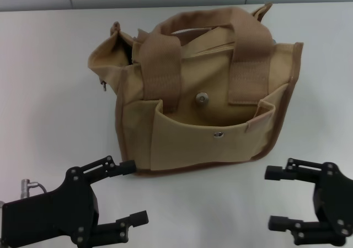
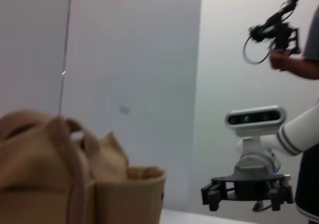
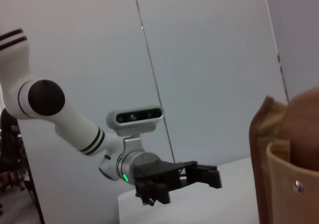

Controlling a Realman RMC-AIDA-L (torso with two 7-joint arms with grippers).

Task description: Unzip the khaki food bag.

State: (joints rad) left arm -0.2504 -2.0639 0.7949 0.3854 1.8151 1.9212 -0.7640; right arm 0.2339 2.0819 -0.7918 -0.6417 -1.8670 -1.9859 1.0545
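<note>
Right now the bag (image 1: 204, 93) stands on the white table (image 1: 49, 82), centred ahead of me, its two handles (image 1: 165, 55) arching over the top and a snap (image 1: 219, 134) on the front pocket. My left gripper (image 1: 131, 192) hovers low near the bag's near left corner, fingers spread wide, holding nothing. My right gripper (image 1: 274, 198) hangs near the near right corner, likewise wide open and empty.

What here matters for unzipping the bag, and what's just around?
Job:
- boxy tan canvas food bag, standing on the table
- left hand, open, just in front of the bag's near left corner
- right hand, open, near the bag's near right corner

Just around:
- white table
- person holding a device
</note>
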